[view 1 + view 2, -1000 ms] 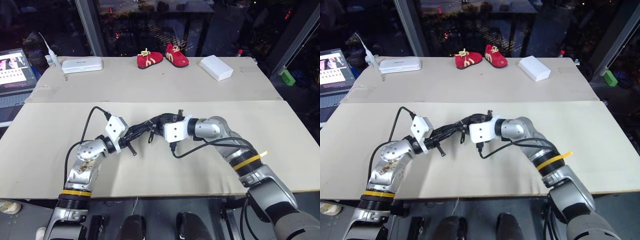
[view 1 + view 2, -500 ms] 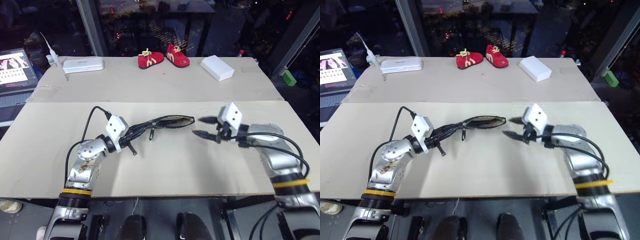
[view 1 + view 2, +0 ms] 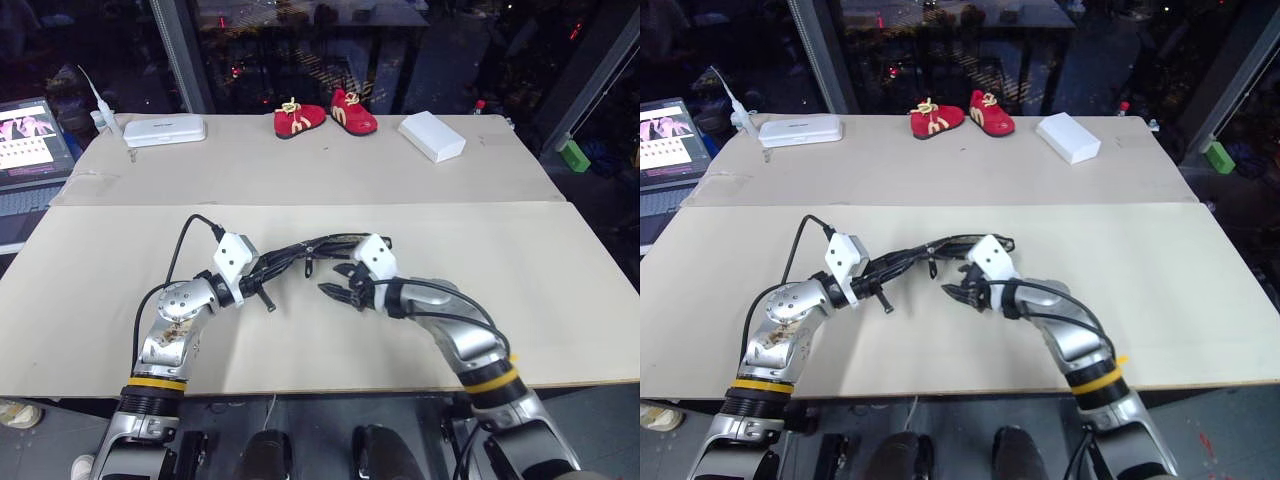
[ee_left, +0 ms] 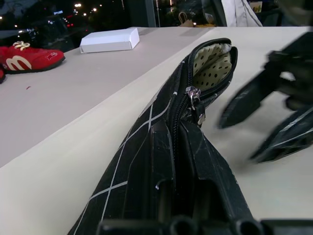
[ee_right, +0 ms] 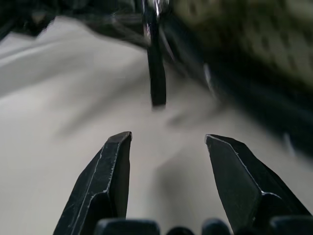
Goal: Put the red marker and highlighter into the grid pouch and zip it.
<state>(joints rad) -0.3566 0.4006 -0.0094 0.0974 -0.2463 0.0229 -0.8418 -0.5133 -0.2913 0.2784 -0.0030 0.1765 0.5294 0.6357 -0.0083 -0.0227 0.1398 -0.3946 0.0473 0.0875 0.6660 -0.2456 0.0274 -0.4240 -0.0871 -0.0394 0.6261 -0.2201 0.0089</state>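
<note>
Black grid pouch [image 4: 161,147] — pinched at one end by the left gripper [image 3: 262,275], held above the table [image 3: 560,270], its mouth gaping. Right gripper [image 3: 338,281] — fingers spread, empty, just below the dangling zipper pull [image 5: 156,73].

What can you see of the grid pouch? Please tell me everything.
The grid pouch is black fabric with thin white grid lines and a pale dotted lining. Its mouth is partly unzipped at the far end; the metal zipper pull hangs beside the opening. The left gripper is shut on its near end and holds it out roughly level above the table. The right gripper, open, is close below the open end without touching it. What is inside cannot be seen.
</note>
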